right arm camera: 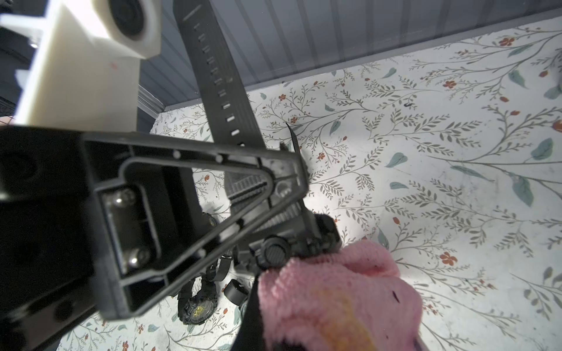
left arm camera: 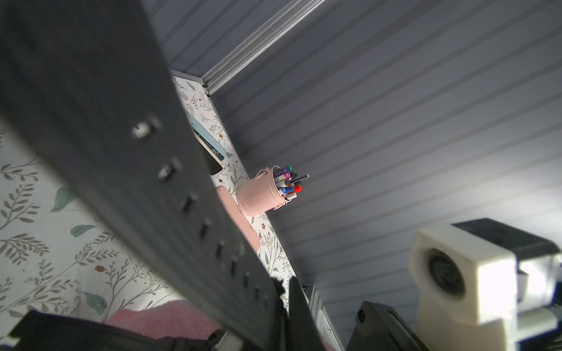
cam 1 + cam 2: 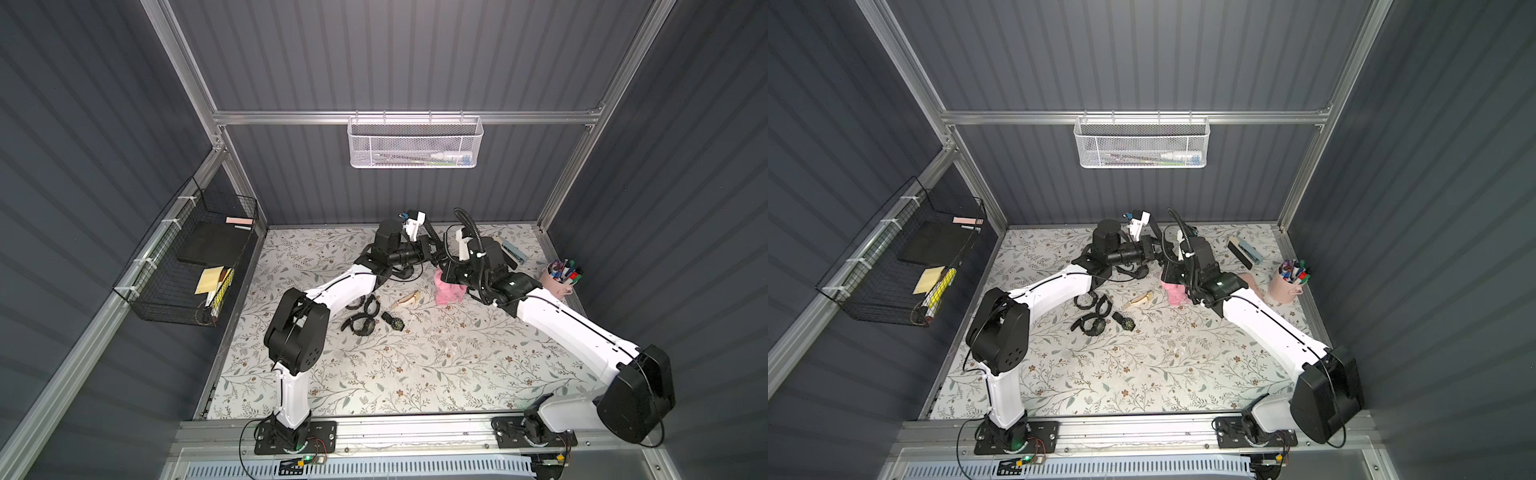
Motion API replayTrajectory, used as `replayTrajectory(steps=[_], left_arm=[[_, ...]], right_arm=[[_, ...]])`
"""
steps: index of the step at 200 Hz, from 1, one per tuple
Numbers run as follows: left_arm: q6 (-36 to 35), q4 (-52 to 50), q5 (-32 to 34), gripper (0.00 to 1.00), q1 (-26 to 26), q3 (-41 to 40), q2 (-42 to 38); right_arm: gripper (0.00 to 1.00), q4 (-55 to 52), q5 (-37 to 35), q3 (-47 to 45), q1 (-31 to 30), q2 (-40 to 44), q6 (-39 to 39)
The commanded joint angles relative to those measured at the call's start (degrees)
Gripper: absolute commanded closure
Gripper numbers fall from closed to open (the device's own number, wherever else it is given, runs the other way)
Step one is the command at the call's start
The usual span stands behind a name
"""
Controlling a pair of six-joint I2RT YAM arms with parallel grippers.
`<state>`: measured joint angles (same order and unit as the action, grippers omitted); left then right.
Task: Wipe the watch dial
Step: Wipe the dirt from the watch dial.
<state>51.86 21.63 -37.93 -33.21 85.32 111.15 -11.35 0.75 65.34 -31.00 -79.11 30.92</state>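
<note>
In a top view, your left gripper [image 3: 434, 255] is clamping the watch [image 3: 432, 235] above the table [image 3: 415, 365] while your right gripper [image 3: 445, 271] is pinching the cloth [image 3: 446, 291] against it. In the left wrist view, the bendy strap [image 2: 121, 152] is filling the frame. In the right wrist view, you are gripping beside the case [image 1: 273, 250], likely hard yet scratchable.

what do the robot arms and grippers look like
The left arm and right arm have white links, bulky black joint housings and thin black cables. A ribbed black hose loops over the right wrist. The left gripper has black open-frame triangular fingers with ribbed pads.
</note>
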Motion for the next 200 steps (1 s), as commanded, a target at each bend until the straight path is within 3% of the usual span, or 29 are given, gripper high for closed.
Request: replayTrajectory(steps=[1, 42, 96, 139, 200], left_arm=[[-1.6, -4.1, -5.8, 1.0, -2.4, -2.4, 1.7], [-1.3, -4.2, -7.5, 1.0, -1.1, -1.6, 1.6], [0.4, -4.3, -10.6, 1.0, 1.9, 0.8, 2.2], [3.6, -2.6, -13.1, 1.0, 2.9, 1.7, 2.6], [5.5, -3.6, -14.7, 1.0, 3.2, 4.1, 3.7]], right_arm=[[1.0, 13.8, 0.9, 2.4, 1.4, 1.7, 0.3], [1.0, 10.9, -0.3, -0.3, 3.8, 1.7, 0.4], [1.0, 8.8, -1.9, -10.3, 5.0, 6.3, -0.5], [1.0, 4.4, -1.3, -11.8, 5.2, 8.1, -1.3], [1.0, 13.9, 14.1, -18.6, 4.3, 13.3, -1.6]])
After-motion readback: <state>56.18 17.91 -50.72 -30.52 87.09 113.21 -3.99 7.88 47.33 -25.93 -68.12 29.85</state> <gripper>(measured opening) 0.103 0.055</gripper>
